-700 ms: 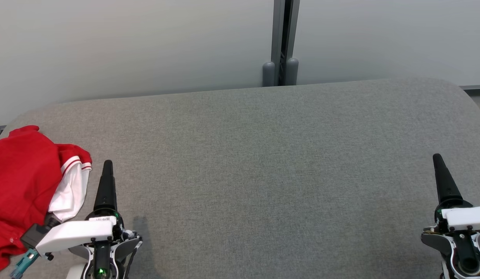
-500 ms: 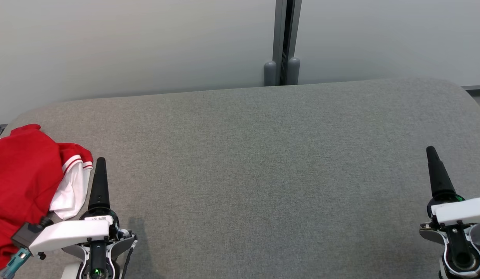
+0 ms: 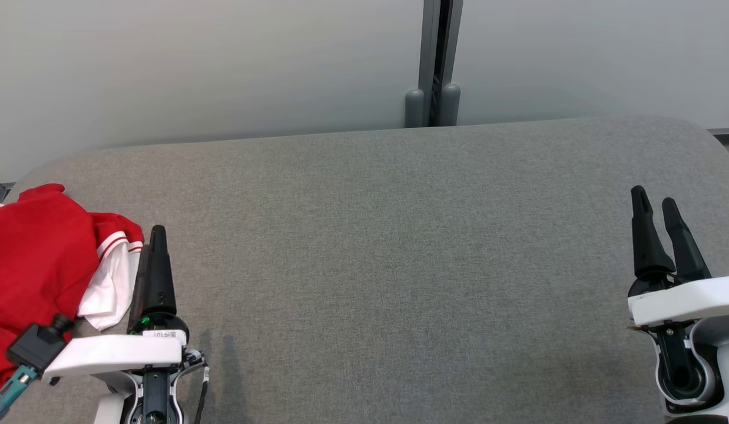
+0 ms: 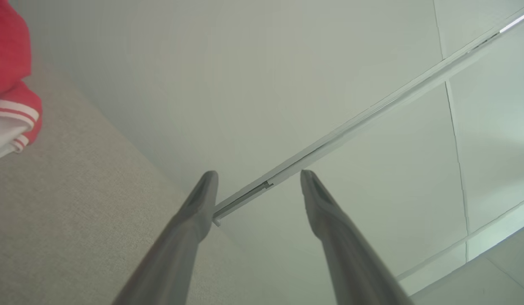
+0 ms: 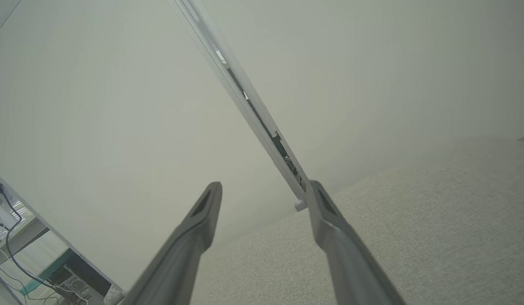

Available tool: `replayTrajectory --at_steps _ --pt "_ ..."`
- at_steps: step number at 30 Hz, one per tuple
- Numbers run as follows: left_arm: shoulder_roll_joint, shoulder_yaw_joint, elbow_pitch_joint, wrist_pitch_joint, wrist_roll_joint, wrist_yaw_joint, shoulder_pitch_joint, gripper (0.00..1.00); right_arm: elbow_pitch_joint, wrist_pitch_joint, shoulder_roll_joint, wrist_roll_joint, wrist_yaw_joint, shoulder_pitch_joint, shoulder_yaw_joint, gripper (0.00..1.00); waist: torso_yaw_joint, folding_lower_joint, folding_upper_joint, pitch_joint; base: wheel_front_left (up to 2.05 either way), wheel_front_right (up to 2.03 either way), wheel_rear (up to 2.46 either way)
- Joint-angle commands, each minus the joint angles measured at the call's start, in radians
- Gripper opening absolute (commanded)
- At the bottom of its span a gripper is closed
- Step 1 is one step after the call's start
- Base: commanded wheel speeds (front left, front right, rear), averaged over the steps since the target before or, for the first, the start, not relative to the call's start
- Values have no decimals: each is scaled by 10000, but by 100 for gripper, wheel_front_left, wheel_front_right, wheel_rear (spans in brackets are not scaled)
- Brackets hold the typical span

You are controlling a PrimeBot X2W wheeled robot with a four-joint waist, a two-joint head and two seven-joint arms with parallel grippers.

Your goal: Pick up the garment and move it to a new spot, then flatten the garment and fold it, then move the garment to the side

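The garment [image 3: 35, 265] is red with a white sleeve and red-white striped cuff, crumpled at the left edge of the grey fabric table [image 3: 388, 247]. Its cuff also shows at the upper left of the left wrist view as the garment [image 4: 10, 110]. My left gripper [image 3: 155, 235] stands just right of the white sleeve, above the table, open with nothing between its fingers [image 4: 194, 212]. My right gripper [image 3: 653, 203] is at the far right over bare table, open and empty, its fingers [image 5: 202, 216] spread in the right wrist view.
A pale wall with a grey vertical post [image 3: 435, 65] stands behind the table's far edge. The table's rounded corners lie near the garment on the left and beyond my right gripper on the right. A desk with cables [image 5: 16, 250] shows off to one side.
Both grippers have risen a little higher above the table. The right gripper has turned so both its fingers show apart. The left one now stands alongside the white sleeve.
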Motion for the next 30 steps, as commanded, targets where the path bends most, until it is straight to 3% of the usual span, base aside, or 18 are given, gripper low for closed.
replayTrajectory --at_steps 1,12,30 --pt "54 57 -359 -84 579 -11 -60 100 -297 -165 -68 -478 14 -172 112 100 7 0 0 9 0 0 0" --pt "62 -310 -972 -269 2821 85 165 100 -498 -563 -76 -1978 15 -51 719 100 26 0 0 62 0 0 0" --pt "80 -1400 -740 -562 6638 1473 358 100 -31 -1196 46 -3980 17 -100 1199 100 -9 0 0 319 0 0 0"
